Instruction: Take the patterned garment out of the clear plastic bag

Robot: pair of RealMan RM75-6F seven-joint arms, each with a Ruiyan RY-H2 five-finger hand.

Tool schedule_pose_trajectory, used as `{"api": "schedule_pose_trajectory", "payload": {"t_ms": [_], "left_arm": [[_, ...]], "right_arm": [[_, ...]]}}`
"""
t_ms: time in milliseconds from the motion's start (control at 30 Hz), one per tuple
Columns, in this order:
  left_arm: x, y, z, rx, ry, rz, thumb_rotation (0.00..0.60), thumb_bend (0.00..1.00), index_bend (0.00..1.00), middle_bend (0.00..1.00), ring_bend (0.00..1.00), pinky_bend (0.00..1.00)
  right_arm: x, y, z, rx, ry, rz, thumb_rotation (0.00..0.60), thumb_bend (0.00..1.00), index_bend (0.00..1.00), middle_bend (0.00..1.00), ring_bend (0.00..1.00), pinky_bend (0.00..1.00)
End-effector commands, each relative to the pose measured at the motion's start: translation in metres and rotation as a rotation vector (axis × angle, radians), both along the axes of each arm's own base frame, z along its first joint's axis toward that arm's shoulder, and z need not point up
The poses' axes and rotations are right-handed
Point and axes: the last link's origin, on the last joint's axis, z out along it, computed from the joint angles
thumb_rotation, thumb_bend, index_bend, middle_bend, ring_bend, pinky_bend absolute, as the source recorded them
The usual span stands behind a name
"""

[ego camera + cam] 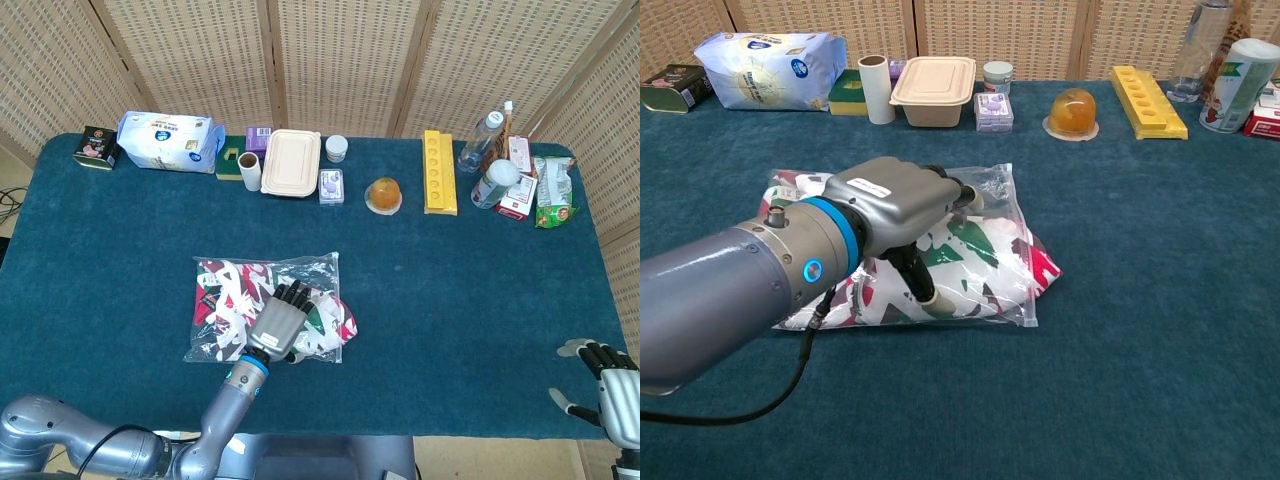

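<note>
The clear plastic bag (215,335) lies flat on the blue table (450,290), near its front edge. Inside is the patterned garment (228,296), in red, white, green and brown. Its right end (1044,268) pokes out of the bag's open right side. My left hand (283,320) rests palm down on the right half of the bag (995,190), fingers spread and pointing away from me, thumb (921,287) on the plastic near the front. It holds nothing. My right hand (612,380) hangs at the table's front right corner, fingers apart and empty.
Along the back edge stand a dark tin (96,146), a blue-white pack (168,140), a paper roll (251,170), a beige lunch box (291,162), a small jar (336,148), an orange jelly (384,194), a yellow tray (438,171), bottles and snack packs (520,175).
</note>
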Motion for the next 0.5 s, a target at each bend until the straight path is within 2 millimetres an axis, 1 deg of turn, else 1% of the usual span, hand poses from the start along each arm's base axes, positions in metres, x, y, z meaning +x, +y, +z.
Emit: {"api": "schedule_pose_trajectory", "payload": {"t_ms": [33, 367, 400, 467, 500], "left_arm": [[0.0, 0.003, 0.001, 0.007, 0.001, 0.003, 0.535, 0.03, 0.1, 0.11, 0.04, 0.13], [-0.005, 0.014, -0.012, -0.016, 0.032, 0.032, 0.536, 0.04, 0.1, 0.11, 0.04, 0.14], [-0.006, 0.015, -0.014, -0.023, 0.034, 0.036, 0.537, 0.06, 0.11, 0.11, 0.04, 0.14], [-0.006, 0.018, -0.016, -0.027, 0.042, 0.029, 0.54, 0.14, 0.2, 0.12, 0.06, 0.18], [-0.007, 0.02, -0.017, -0.03, 0.044, 0.021, 0.542, 0.2, 0.28, 0.14, 0.11, 0.22]], "right_arm": [[0.0, 0.0, 0.0, 0.001, -0.001, 0.001, 0.6, 0.2, 0.38, 0.36, 0.32, 0.34], [0.004, -0.002, -0.001, 0.004, -0.003, 0.007, 0.6, 0.2, 0.38, 0.36, 0.32, 0.34], [0.004, -0.002, -0.001, 0.003, -0.004, 0.005, 0.6, 0.2, 0.38, 0.36, 0.32, 0.34], [0.004, -0.001, 0.0, -0.002, -0.003, 0.003, 0.6, 0.2, 0.38, 0.36, 0.32, 0.34], [0.004, -0.001, 0.0, -0.004, -0.002, 0.002, 0.6, 0.2, 0.38, 0.36, 0.32, 0.34]]}}
